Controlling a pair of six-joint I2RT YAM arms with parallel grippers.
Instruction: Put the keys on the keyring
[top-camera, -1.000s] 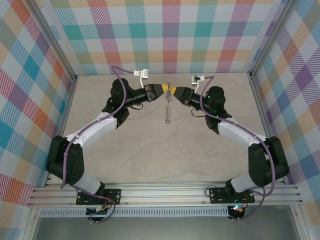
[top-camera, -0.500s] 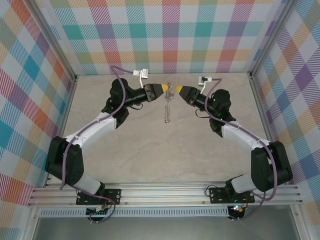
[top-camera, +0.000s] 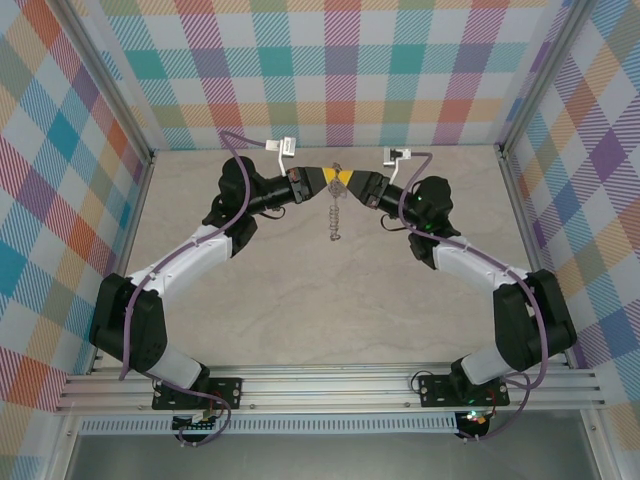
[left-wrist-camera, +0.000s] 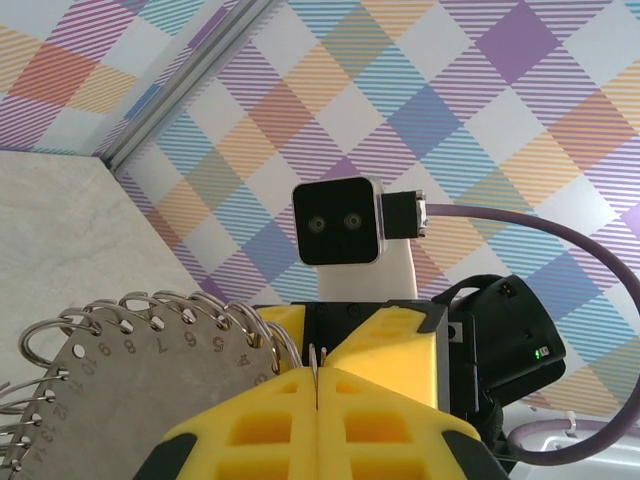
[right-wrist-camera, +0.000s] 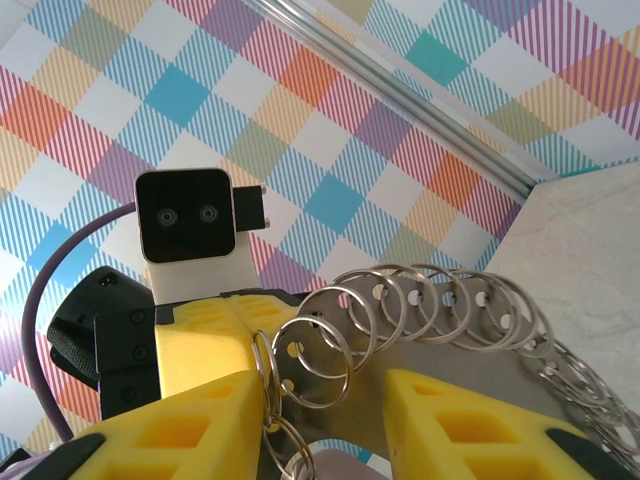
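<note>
While both arms meet tip to tip at the far side of the pale table, I see my left gripper clamped shut on the rim of the large thin grey metal hoop keyring, which hangs below it. Right gripper is parted, with small silvery wire loops in the gap, none pinched.

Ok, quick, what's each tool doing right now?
Left tool: closed, holding the keyring.
Right tool: open around the keyring's small wire loops, nothing clamped.
</note>
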